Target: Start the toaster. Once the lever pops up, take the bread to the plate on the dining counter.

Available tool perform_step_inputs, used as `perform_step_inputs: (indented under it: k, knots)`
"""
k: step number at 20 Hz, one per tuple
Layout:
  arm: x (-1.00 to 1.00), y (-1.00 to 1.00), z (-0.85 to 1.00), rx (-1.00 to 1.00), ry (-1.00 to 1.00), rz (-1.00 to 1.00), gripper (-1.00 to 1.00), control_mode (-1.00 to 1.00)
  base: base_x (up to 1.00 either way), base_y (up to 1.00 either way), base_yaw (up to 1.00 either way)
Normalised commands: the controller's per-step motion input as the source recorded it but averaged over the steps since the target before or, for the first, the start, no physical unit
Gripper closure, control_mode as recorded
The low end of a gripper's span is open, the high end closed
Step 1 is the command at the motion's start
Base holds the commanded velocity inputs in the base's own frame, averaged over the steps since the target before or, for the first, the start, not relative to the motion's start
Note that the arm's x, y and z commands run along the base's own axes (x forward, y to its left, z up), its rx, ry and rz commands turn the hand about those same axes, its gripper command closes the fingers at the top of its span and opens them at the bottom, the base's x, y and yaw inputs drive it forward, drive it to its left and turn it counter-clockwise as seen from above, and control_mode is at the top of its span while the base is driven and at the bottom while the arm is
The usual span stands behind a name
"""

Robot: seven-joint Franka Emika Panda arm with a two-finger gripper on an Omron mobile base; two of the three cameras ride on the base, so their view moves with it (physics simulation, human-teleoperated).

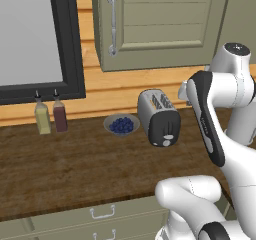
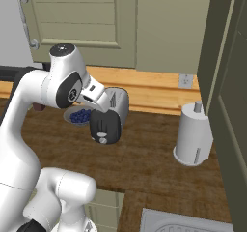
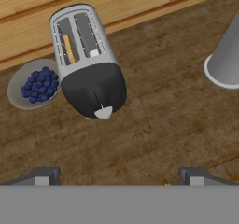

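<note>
The silver toaster (image 1: 159,116) (image 2: 112,115) lies toward the back of the wood worktop, black end panel facing me. In the hand view the toaster (image 3: 84,50) is seen from above, with the bread (image 3: 68,48) a thin tan edge down in its left slot. The pale grey lever (image 3: 103,112) sticks out at the near end of the black panel. My gripper (image 3: 119,177) hovers above the worktop on the near side of that panel, open wide with nothing between its fingertips (image 3: 44,175). The plate and the dining counter are out of view.
A grey bowl of blueberries (image 1: 121,125) (image 3: 33,83) sits just left of the toaster. Two bottles (image 1: 50,116) stand at the back left. A white paper-towel roll (image 2: 193,134) (image 3: 226,59) stands to the right, beside a tall cabinet. Wall cabinets hang above.
</note>
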Motion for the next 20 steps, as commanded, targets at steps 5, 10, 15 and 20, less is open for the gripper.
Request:
perform_step_inputs:
  k: [5,10,15,20]
  knots:
    - [0.00,0.00,0.00,0.00,0.00,0.00,-1.00,-1.00,0.00,0.00,0.00]
    - [0.00,0.00,0.00,0.00,0.00,0.00,-1.00,-1.00,0.00,0.00,0.00]
    - [0.00,0.00,0.00,0.00,0.00,0.00,-1.00,-1.00,0.00,0.00,0.00]
    - [0.00,0.00,0.00,0.00,0.00,0.00,-1.00,-1.00,0.00,0.00,0.00]
